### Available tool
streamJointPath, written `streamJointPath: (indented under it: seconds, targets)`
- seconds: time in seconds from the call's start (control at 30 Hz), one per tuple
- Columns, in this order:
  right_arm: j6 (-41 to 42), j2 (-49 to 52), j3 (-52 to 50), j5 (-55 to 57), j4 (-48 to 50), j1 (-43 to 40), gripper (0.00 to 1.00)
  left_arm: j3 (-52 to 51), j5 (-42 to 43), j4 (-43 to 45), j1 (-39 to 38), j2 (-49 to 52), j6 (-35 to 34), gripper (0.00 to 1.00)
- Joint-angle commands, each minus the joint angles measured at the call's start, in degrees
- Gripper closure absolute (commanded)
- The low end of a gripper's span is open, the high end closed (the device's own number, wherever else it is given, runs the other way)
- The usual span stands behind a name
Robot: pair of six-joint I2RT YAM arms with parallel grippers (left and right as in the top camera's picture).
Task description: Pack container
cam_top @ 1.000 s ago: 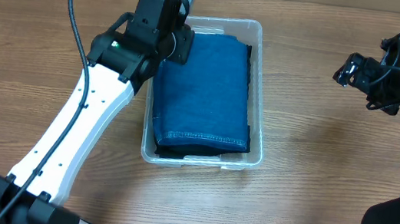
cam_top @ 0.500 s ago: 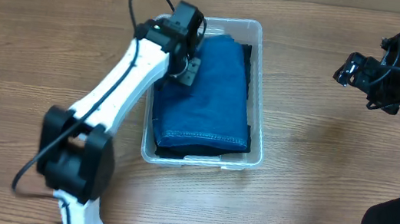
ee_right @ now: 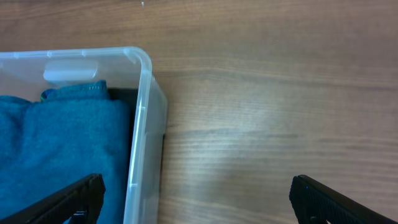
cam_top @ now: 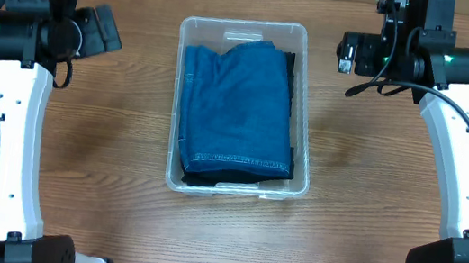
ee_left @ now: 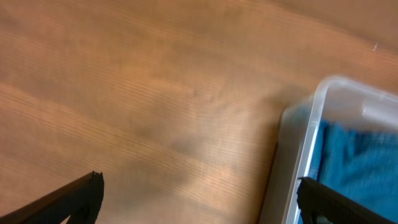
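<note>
The clear container (cam_top: 306,123) stands mid-table, filled by a folded blue cloth (cam_top: 238,105) lying on a dark cloth (cam_top: 226,183). My left gripper (cam_top: 103,30) hangs left of the container's back corner, open and empty. Its wrist view shows bare wood between the fingers (ee_left: 74,199), with the container's corner (ee_left: 309,130) and the blue cloth (ee_left: 364,162) at the right. My right gripper (cam_top: 347,54) hovers off the back right corner, open and empty. In its wrist view the container wall (ee_right: 140,124) and blue cloth (ee_right: 59,143) lie at the left.
Wooden table (cam_top: 389,197) all around the container. Black cables trail from both arms. The white links of the left arm (cam_top: 2,137) and right arm (cam_top: 466,162) run down the table's two sides.
My left gripper has let go of the blue cloth, opened and pulled out of the container to the far left. My right arm has swung left, closer to the container's back right corner.
</note>
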Motion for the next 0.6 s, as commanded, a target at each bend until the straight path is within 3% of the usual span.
streamJointPath:
  seconds: [0.0, 0.13, 0.37, 0.47, 0.57]
  targets:
    - [4.17, -6.21, 0.33, 2.43, -1.46, -0.2, 0.0, -0.85, 0.92, -4.39, -1.51, -5.42, 3.17, 0.0]
    - [7.1, -17.64, -10.47, 5.38, 1.62, -0.2, 0.0, -10.03, -1.27, -1.73, -6.91, -19.82, 6.25, 0.0]
    - [7.23, -51.17, -45.88, 10.38, 17.73, -0.22, 0.0, -39.5, -4.83, 7.96, -8.28, -54.66, 6.23, 0.0]
    - [7.23, -58.27, -52.57, 10.27, 13.38, -0.2, 0.0, -42.34, -4.94, -1.14, -8.28, -60.48, 6.23, 0.0]
    - [7.23, -57.48, -52.57, 10.27, 4.68, -0.2, 0.0, -42.34, -4.92, -7.85, -8.28, -60.3, 6.23, 0.0]
